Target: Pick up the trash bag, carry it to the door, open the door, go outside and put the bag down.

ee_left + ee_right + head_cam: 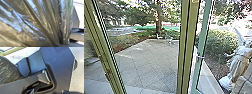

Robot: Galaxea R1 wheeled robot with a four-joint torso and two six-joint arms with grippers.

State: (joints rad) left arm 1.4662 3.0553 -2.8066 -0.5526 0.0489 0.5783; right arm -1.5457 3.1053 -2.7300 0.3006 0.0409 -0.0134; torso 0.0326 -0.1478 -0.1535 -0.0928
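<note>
Held the trash bag (37, 22) gathered between closed left fingers (74, 45), presumably to bear its weight by the bunched plastic. Faced the paving (146, 60) past the door frame (186, 50), likely for carrying out. Could not tell the state of the right gripper (48, 92).

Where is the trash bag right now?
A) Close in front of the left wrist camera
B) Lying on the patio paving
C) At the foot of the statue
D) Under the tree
A: the trash bag shows large, its shiny, creased plastic close up in the left wrist view.
</note>
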